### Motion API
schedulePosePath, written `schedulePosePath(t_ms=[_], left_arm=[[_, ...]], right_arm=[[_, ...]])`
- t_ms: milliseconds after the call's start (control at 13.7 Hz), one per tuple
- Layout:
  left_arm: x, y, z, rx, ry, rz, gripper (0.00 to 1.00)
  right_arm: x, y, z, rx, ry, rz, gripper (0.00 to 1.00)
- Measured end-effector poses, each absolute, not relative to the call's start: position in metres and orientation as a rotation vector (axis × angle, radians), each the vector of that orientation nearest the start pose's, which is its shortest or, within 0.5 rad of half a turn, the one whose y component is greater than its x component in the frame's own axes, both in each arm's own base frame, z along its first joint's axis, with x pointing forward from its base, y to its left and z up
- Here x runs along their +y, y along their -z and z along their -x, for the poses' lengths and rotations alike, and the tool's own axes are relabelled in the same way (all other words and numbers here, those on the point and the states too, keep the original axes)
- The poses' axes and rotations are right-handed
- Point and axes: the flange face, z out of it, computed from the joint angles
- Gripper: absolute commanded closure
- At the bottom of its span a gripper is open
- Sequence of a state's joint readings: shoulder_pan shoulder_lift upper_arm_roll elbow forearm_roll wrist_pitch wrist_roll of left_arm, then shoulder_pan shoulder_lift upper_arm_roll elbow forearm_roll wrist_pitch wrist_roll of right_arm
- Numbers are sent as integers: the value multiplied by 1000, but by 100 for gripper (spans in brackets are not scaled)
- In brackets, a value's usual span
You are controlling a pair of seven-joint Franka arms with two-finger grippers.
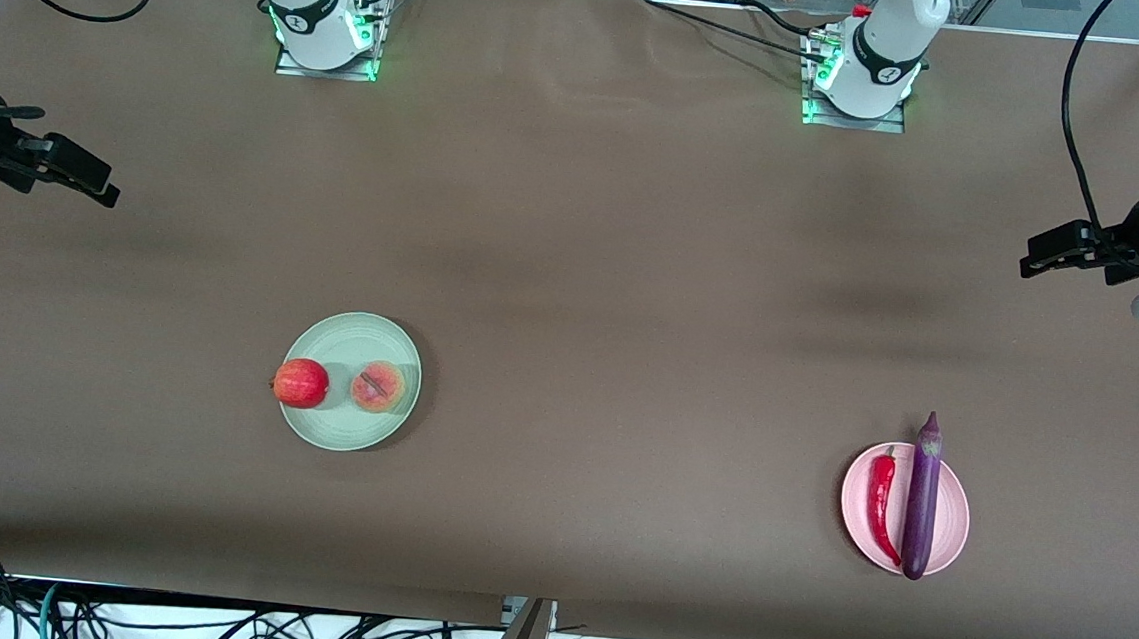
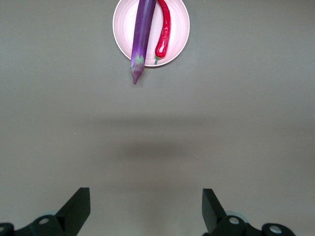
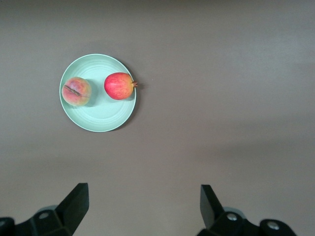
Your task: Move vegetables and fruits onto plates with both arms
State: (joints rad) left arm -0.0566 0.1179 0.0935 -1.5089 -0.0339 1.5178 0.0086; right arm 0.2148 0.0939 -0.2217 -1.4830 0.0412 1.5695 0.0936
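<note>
plates: two. the mint green plate (image 1: 347, 424) lies toward the right arm's end of the table, the pink plate (image 1: 857, 510) toward the left arm's end and slightly nearer the front camera.
fruits: two, both on the mint green plate. the red fruit (image 1: 301, 383) sits at its rim on the side toward the right arm's end, the peach (image 1: 378, 387) just beside it, apart.
vegetables: two, both on the pink plate, side by side lengthwise. the eggplant (image 1: 922, 500) overhangs the rim at both ends; the chili pepper (image 1: 883, 502) lies alongside it.
left gripper (image 1: 1045, 255): fingers spread wide, holding nothing, over bare table at the left arm's end, well apart from the pink plate.
right gripper (image 1: 88, 181): fingers spread wide, holding nothing, over bare table at the right arm's end, well apart from the mint green plate.
around: brown table cover (image 1: 594, 261); black cables (image 1: 207, 625) along the near edge.
</note>
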Motion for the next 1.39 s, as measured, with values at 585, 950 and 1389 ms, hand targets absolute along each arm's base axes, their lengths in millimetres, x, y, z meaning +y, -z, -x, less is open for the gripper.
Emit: schedulePosePath(t_ms=[585, 950, 1389], left_arm=[[15, -579, -584, -45, -179, 3161, 0], [14, -579, -585, -45, -179, 3161, 0], [14, -579, -585, -45, -178, 3161, 0]], right_arm=[[9, -614, -583, 6, -6, 3133, 0], [10, -612, -580, -80, -50, 3144, 0], [14, -612, -580, -91, -50, 3128, 0]])
